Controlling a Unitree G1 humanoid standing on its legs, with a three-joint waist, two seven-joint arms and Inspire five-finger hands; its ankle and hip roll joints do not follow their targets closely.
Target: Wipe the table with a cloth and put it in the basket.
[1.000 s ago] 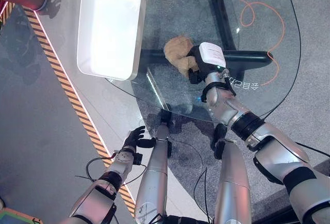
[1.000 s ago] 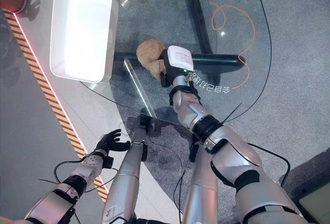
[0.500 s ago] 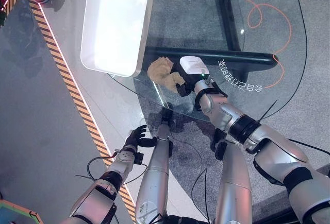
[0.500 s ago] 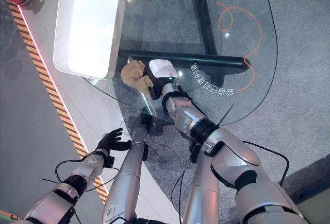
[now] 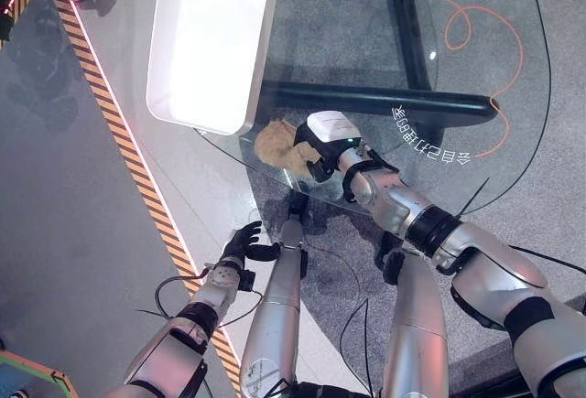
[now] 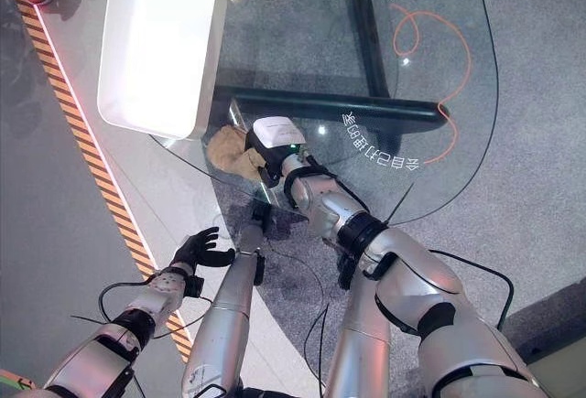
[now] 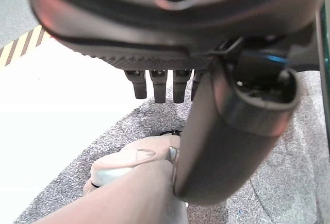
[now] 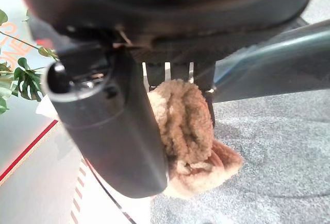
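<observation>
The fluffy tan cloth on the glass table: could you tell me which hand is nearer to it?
Right. The right hand grips the fluffy tan cloth; the left hand is just beyond the table edge.

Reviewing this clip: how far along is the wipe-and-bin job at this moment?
Wiping appears under way: the right robot hand is curled on the tan cloth, which lies on the glass table near its edge, beside the white basket. Nothing shows how much of the glass is wiped. The left robot hand is open just beyond the table edge. Left: putting the cloth into the basket.
</observation>
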